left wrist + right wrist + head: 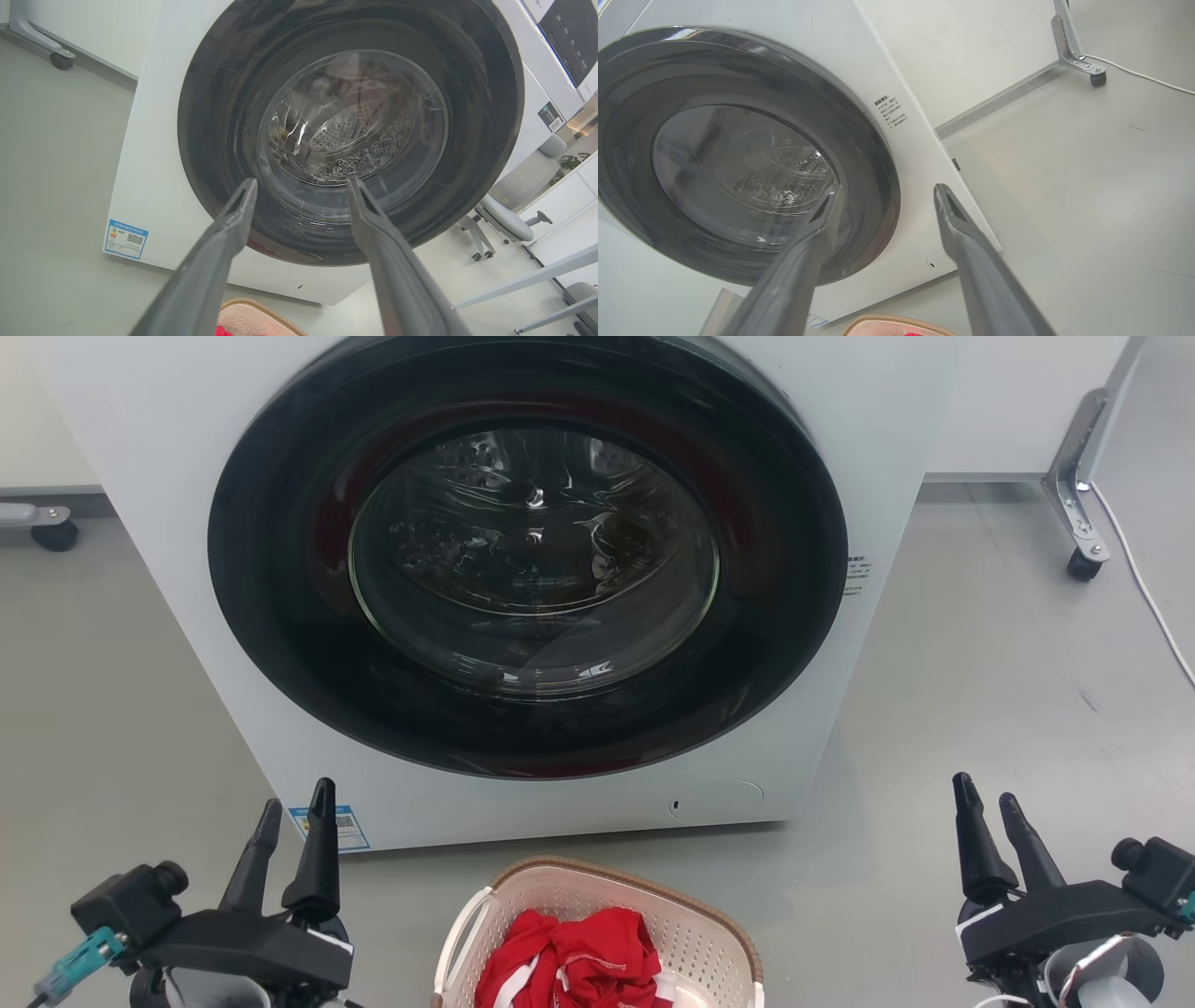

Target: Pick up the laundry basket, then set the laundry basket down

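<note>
— Your left gripper (297, 795) and right gripper (983, 787), nearest the lens?
— Both spread wide, holding nothing; the laundry basket (695, 933) (red clothes (579, 957) inside) sits on the floor (980, 663) between them, before the washing machine (560, 803).

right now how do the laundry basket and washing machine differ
The laundry basket is much smaller than the washing machine. The basket is open-topped, holding red cloth; the machine's door is shut. The basket is brown-rimmed, the machine's door black-ringed. Both are whitish.
</note>
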### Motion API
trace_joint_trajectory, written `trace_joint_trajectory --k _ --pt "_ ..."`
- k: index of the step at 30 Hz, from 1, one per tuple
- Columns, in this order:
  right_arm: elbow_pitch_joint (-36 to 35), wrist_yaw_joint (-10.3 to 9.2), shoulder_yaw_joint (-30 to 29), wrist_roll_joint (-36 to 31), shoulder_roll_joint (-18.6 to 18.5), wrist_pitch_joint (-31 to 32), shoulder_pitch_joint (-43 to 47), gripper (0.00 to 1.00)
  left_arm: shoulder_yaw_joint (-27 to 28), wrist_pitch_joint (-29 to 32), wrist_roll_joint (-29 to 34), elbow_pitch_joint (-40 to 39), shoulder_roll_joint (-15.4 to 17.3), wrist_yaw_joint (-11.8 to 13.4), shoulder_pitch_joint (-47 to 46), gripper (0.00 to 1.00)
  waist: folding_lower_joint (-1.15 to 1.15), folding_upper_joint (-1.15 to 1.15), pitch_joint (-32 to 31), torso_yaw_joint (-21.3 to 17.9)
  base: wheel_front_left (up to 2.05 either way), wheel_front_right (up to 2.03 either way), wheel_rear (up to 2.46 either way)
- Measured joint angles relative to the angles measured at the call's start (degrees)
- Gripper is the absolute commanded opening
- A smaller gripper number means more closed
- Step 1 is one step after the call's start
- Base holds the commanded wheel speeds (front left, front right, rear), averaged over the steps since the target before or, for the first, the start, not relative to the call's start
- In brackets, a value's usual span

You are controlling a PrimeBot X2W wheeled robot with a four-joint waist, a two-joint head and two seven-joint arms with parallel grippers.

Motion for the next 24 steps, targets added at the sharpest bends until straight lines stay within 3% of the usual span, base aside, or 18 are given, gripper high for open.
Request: trace_joint_trajectory --k 24 --pt "2.11 -3.28 6.90 -18.44 -2.69 -4.60 -0.93 1.00 -4.75 -4.57 15.02 1.59 1.26 3.28 0.03 1.00 0.00 0.00 -0.07 -0.17 0.00 0.00 0.00"
